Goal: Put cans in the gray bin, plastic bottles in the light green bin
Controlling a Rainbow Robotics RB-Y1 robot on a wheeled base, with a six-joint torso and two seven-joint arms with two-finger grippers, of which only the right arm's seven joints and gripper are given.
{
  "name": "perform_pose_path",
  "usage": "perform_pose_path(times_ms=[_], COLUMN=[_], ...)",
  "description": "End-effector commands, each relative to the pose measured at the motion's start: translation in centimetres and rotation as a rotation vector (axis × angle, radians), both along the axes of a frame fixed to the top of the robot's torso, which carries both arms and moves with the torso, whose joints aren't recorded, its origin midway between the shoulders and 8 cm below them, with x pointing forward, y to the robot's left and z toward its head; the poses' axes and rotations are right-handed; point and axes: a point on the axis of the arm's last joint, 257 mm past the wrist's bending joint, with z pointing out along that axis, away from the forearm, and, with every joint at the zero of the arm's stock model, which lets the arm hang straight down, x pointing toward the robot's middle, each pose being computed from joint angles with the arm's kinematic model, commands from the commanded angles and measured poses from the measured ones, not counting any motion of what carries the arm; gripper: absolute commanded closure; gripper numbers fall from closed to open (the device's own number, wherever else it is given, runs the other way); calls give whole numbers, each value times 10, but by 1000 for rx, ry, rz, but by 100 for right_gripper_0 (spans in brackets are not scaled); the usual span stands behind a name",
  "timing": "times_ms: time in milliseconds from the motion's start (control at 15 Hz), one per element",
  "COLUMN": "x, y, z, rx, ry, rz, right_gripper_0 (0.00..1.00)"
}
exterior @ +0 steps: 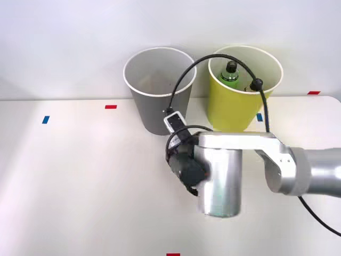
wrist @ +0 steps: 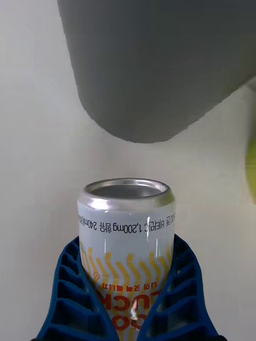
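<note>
While the gripper [wrist: 130, 298] is clamping the can [wrist: 128, 234] low on its body, just short of the gray bin [exterior: 160, 88], a slip or rim clip is looking possible during the lift. Both bottles [exterior: 230, 72] are sitting in the green bin [exterior: 234, 106]. White table [exterior: 80, 176], tape marks, plain wall.

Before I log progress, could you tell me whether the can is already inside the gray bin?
No, the can sits between the tool's blue fingers, outside the gray bin.
</note>
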Motion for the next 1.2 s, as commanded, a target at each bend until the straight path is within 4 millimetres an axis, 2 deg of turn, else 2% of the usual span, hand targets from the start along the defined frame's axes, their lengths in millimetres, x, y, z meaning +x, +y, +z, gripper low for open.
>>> perform_pose_path(times_ms=[67,400,667,800,933,1200], x=[-16,-29,-22,-20,-11,34], y=[-19,-11,10,15,20,40], z=[35,112,181,203,227,255], rx=[217,508,705,766,840,1006], ry=[-115,-219,-318,-344,-383,-485], rz=[-62,-18,46,58,73,248], right_gripper_0=[100,100,100,100,100,100])
